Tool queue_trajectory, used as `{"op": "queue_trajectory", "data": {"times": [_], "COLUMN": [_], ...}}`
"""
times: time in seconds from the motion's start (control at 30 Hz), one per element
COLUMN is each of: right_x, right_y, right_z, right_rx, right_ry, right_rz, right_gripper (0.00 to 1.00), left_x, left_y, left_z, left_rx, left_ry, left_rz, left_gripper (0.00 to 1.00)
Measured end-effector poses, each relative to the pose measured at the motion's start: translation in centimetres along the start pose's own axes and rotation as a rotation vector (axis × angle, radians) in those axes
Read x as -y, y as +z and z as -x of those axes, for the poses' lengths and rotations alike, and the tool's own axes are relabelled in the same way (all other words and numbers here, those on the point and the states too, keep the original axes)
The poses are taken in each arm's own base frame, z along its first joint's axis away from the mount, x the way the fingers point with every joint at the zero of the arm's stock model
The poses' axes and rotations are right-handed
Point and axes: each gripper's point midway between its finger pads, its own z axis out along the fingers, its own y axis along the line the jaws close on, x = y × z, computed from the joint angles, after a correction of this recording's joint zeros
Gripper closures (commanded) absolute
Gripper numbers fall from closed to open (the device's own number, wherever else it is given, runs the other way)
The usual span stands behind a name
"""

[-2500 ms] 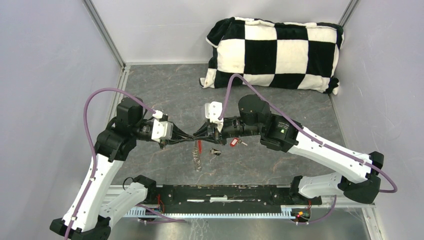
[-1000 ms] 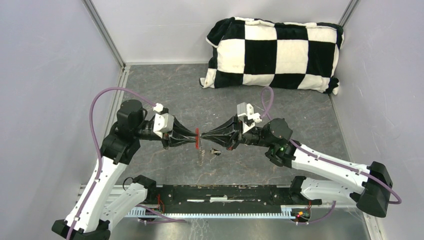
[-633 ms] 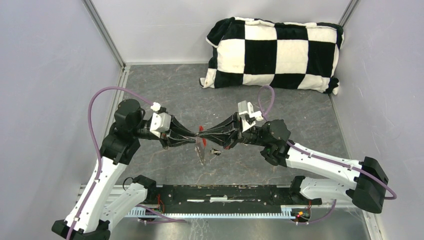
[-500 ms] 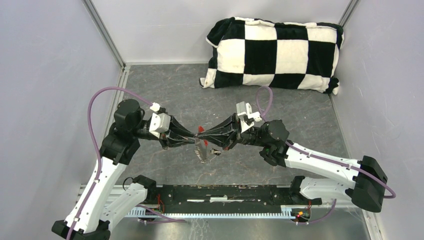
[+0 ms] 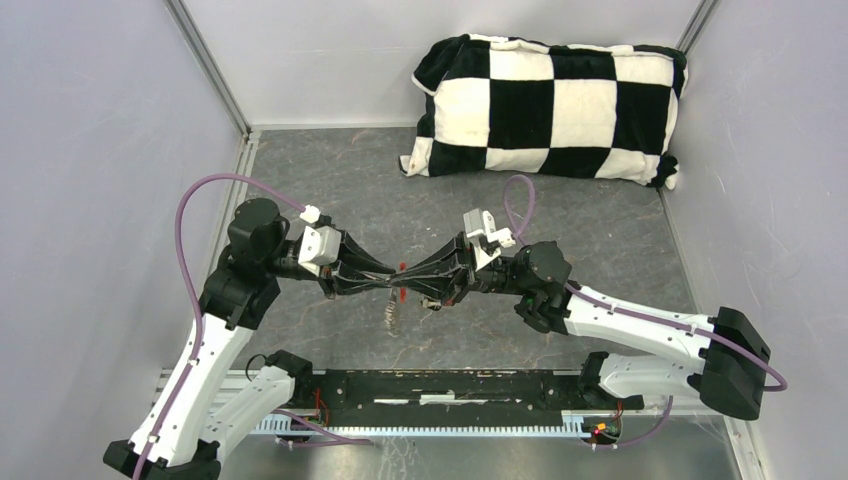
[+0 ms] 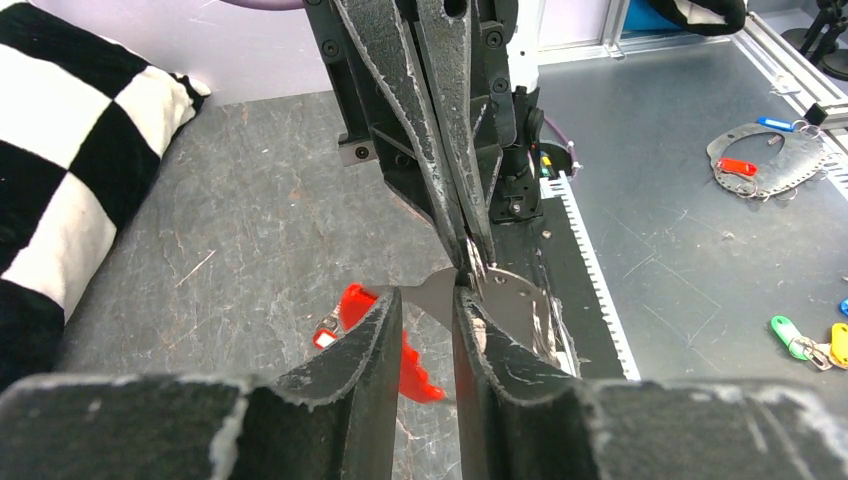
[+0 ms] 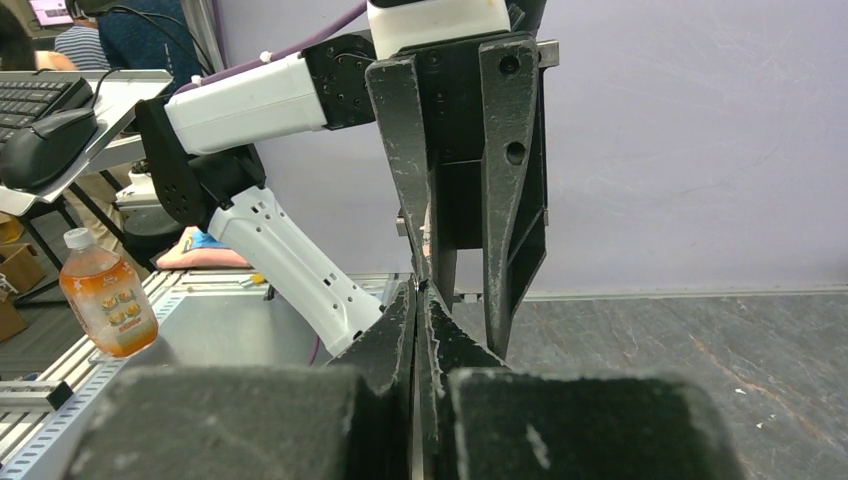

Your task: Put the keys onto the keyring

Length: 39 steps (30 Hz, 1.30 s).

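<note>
While the keyring point(image 5: 392, 312) is carried between the two arms, keep both sets of tips aligned and move slowly, so that the thin rings are neither wrenched nor dropped.

Top external view: the left fingers point(image 5: 365, 281) and the right fingers point(image 5: 437, 274) meet tip to tip above the worktop point(image 5: 330, 180). The red fob point(image 5: 401, 294) shows at the junction, and its rings trail down toward the worktop. The dark-headed key point(image 5: 432, 303) lies on the worktop just beside the right fingers, not yet threaded. The red-headed key is visible only in the left wrist view.

Left wrist view: the left fingers stand partly apart with the red fob beyond their tips, not clamped. The right fingers point in from above, closed, their tips on a silver ring point(image 6: 510, 298).

Right wrist view: the right fingers are pressed fully together. Whether they pinch the ring or merely touch it cannot be told.

Recommended: confirm a firm clamp on the ring before fetching a key.
</note>
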Motion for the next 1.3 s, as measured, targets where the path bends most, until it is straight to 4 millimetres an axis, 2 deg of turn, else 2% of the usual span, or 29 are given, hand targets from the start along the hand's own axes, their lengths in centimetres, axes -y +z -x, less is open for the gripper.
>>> {"op": "queue_trajectory", "data": {"times": [0.23,0.47,0.63,0.9,0.97,1.2,1.3], "right_x": [-0.2,-0.1,-0.5,-3.1,-4.2,-6.4,-6.9], "right_y": [0.1,0.0,-0.5,-2.7,-2.8,-1.8,-1.5], "right_z": [-0.1,0.0,0.7,0.8,1.4,3.4,3.6], "right_rx": [-0.002,0.001,0.023,0.081,0.094,0.130,0.144], "right_ry": [0.002,-0.007,-0.040,-0.224,-0.306,-0.404,-0.413], "right_rz": [0.005,0.001,0.006,0.126,0.196,0.352,0.398], "right_gripper": [0.99,0.99,0.99,0.99,0.99,0.99,0.99], "left_x": [0.1,0.5,1.2,1.5,1.6,2.5,2.9], "left_y": [0.0,-0.2,-0.4,-0.4,-0.4,-0.5,-0.5], "left_z": [0.2,0.1,-0.4,-0.4,-0.4,0.2,0.5], "left_rx": [0.003,-0.001,-0.015,-0.012,-0.009,0.009,0.020], "left_ry": [0.010,0.023,0.031,0.038,0.040,0.080,0.103], "left_rz": [0.000,-0.008,-0.014,-0.034,-0.040,-0.064,-0.082], "left_gripper": [0.78,0.65,0.65,0.66,0.67,0.71,0.71]}}
